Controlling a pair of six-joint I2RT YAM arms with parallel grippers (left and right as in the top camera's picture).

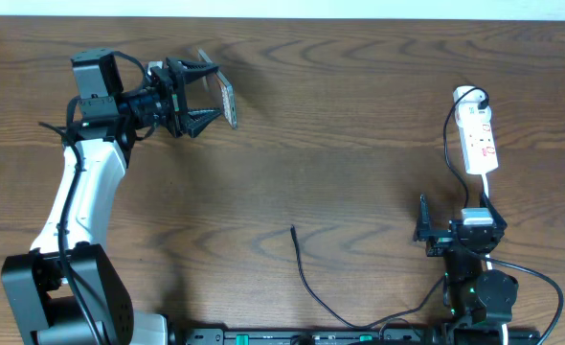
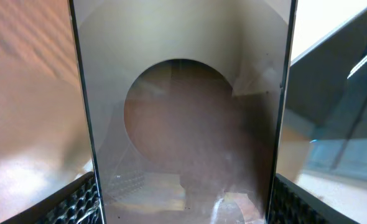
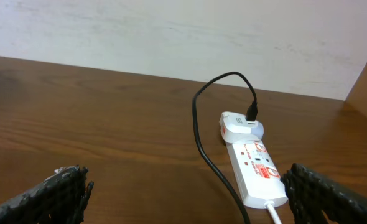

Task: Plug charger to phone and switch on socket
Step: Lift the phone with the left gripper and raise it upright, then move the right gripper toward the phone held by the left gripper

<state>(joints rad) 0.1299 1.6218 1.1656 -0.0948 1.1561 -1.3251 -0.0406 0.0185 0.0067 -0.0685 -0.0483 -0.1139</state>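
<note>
My left gripper is raised at the back left and shut on the phone, gripping it by its edges. In the left wrist view the phone fills the space between the ribbed fingers, and a round patch shows on its face. The charger lies on the table with its free tip pointing away at the centre front. Its other end goes into a white adapter on the socket at the right. My right gripper stands open just in front of the socket, holding nothing.
The charger's black cable loops up from the adapter and runs back toward the right arm's base. The socket's white cord leaves its near end. A pale wall borders the table's far edge.
</note>
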